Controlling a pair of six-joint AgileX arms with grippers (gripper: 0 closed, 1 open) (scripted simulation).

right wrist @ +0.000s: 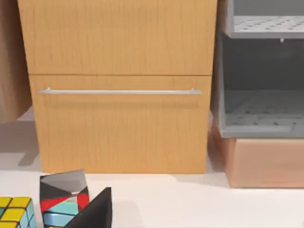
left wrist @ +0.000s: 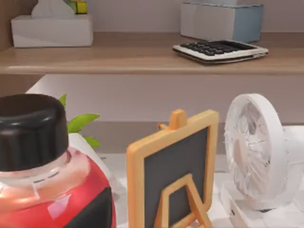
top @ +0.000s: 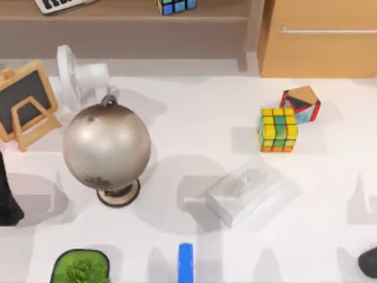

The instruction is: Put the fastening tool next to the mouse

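Currently, the stapler (top: 185, 262) lies flat on the tabletop (top: 194, 130) at the top view's lower edge. The plant (top: 80, 268) is near on its left, and the mouse (top: 369, 262) is well apart at the right edge. Whether the left tool and the right tool stand apart or together cannot be told. Facing the left tool are a red bottle (left wrist: 47, 190), a chalkboard (left wrist: 175, 175) and a fan (left wrist: 256, 147). Facing the right tool are a cabinet (right wrist: 118, 85) and a skewed cube (right wrist: 64, 197).

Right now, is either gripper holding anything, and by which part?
Nothing looks held. The fastening tool lies free on the table's near edge, the mouse at the right edge.
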